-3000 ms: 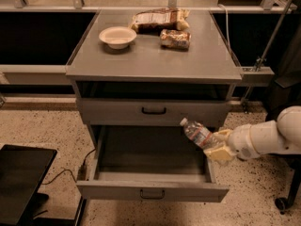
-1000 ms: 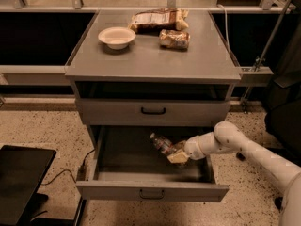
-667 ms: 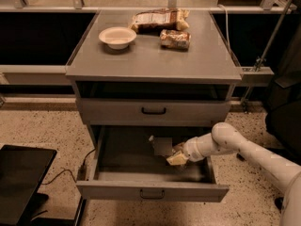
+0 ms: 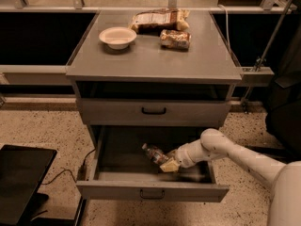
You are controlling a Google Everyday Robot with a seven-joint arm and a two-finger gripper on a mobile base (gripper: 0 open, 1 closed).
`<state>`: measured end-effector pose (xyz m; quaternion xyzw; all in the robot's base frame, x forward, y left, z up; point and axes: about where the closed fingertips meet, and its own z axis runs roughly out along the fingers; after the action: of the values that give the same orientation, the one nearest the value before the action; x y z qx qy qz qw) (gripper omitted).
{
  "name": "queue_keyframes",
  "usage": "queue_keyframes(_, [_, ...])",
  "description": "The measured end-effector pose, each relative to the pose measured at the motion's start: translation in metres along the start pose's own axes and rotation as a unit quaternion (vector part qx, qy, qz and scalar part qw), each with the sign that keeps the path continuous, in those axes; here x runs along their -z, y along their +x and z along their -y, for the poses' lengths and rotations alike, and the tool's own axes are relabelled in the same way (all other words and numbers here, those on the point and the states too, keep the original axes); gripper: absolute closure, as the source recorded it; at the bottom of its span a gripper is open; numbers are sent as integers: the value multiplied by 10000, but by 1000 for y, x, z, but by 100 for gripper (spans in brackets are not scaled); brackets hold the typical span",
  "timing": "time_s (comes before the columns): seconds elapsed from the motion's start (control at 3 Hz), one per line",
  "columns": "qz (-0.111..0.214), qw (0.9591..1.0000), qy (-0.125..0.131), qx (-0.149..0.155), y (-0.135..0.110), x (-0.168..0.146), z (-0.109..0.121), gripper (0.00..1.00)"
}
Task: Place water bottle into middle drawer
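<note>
As we went left to right, the bowl (image 4: 117, 36) sat near the back-left corner of the tabletop (image 4: 155, 60). A snack packet and a drink can lay by the back edge, right of centre. Neither mattered for the task. Under the front edge the upper drawer (image 4: 113, 111) was closed, and below it the middle drawer (image 4: 113, 190) stood pulled out.

We logged the water bottle (image 4: 153, 153) inside the tray's outline, below the middle of the tabletop's front edge. It was tilted, with the white cap up and to the left. The gripper (image 4: 170, 165) was low in the drawer, just right of the bottle, and looked clamped on its lower end. The arm (image 4: 221, 149) came in over the drawer's right side. We could not tell whether the bottle touched the tray floor.

We judged the step to be the set-down. Doing it well meant lowering until the bottle rested on the flat bottom. Then we needed a gentle release so the round ribbed body would not roll, and a withdrawal clear of the upper drawer and the side wall.
</note>
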<state>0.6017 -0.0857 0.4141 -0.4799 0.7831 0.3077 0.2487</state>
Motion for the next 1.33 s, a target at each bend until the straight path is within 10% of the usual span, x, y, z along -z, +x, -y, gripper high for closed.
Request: queue_keyframes(1.33, [0, 10000, -1, 0, 0, 0, 0, 11])
